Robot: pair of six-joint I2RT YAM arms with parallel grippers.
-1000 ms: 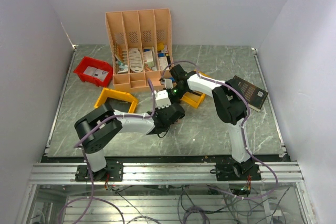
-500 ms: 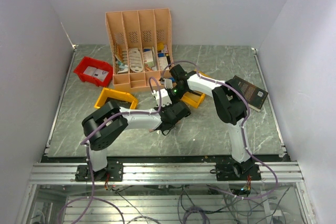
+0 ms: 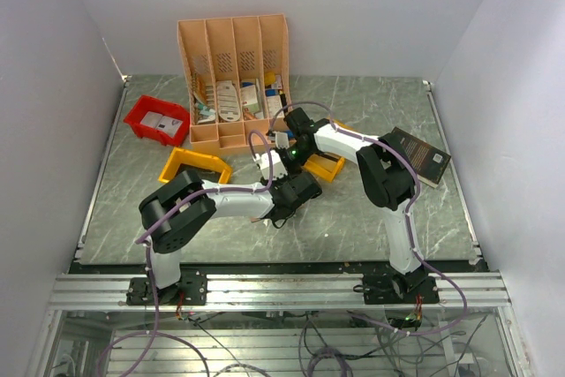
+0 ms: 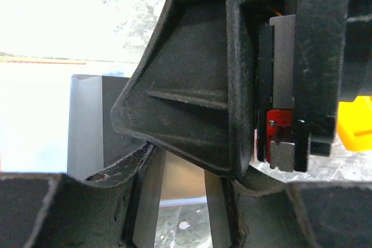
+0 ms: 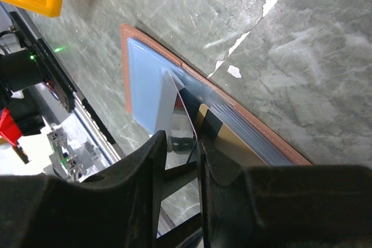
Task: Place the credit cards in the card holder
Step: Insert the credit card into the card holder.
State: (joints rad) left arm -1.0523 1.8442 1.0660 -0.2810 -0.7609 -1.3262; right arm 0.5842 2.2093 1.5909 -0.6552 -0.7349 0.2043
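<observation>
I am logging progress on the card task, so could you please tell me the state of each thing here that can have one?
card holder, lying open and flat.
credit card, tilted, its corner resting on the holder's blue panel.
right gripper, part open around the credit card.
left gripper, part open.
black book, closed.

Left hand (image 3: 291, 190) beside right hand (image 3: 296, 136) — nearly touching.
</observation>
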